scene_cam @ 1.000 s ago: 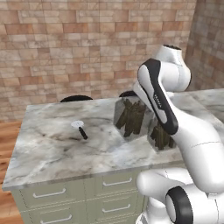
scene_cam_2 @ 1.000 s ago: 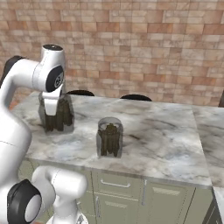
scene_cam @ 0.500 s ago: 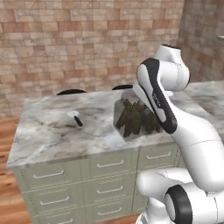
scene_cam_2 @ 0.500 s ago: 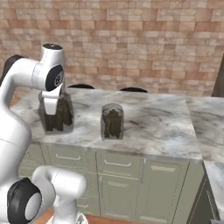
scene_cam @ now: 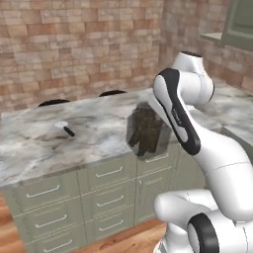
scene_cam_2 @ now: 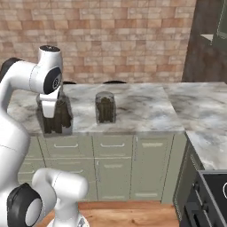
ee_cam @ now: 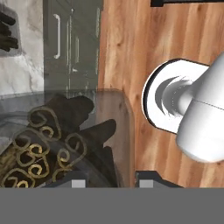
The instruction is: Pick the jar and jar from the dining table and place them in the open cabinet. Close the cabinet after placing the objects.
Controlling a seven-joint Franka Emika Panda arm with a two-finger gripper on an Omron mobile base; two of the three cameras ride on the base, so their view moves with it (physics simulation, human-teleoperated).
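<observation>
Above the front edge of the dining table (scene_cam_2: 146, 116), the gripper (scene_cam_2: 52, 106) grips one jar (scene_cam_2: 55, 116) lifted clear, the other jar (scene_cam_2: 105, 107) waits on the marble, neither stored.

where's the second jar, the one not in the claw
In the right base view the free jar stands upright on the dining table, to the right of the held jar and apart from it.

No readable text, label, brand, number or sign is showing anywhere, neither on the jars (scene_cam_2: 105, 107), the dining table (scene_cam_2: 142, 111), nor the drawer fronts (scene_cam: 54, 197).
</observation>
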